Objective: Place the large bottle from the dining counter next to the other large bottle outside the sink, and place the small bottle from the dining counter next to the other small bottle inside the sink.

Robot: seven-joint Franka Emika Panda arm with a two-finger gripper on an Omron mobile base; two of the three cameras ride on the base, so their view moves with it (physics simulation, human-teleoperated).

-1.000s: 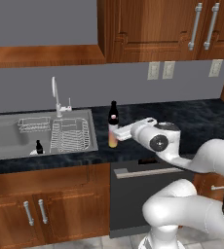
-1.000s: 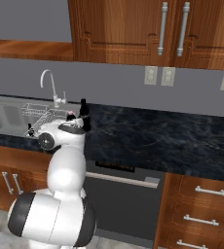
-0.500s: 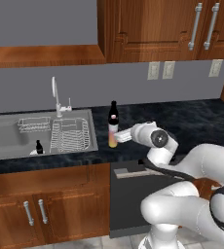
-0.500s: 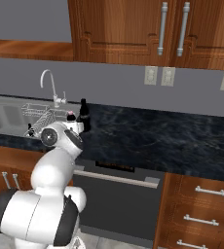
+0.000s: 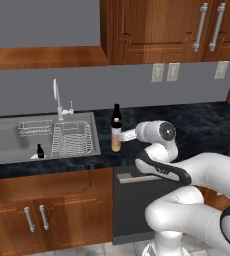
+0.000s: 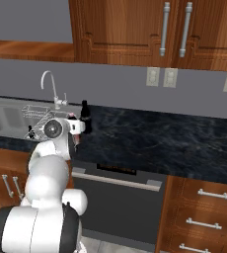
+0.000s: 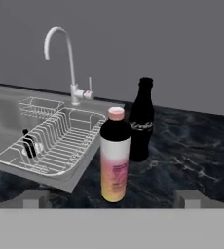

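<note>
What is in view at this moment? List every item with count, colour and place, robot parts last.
pink bottle: 1, pink-to-yellow body with dark shoulder and pink cap, upright on the counter just right of the sink, nearest the gripper
dark bottle: 1, black, upright on the counter just behind the pink bottle
small bottle: 1, dark, standing inside the sink
dish rack: 1, white wire, in the sink's right part
faucet: 1, silver, behind the sink
sink: 1, grey steel, set into the counter
counter: 1, black marbled
upper cabinets: brown wood, on the wall
wall outlets: 3, pale, on the grey wall
dishwasher: 1, dark, under the counter
gripper: 1, open, holding nothing, facing the pink bottle
</note>
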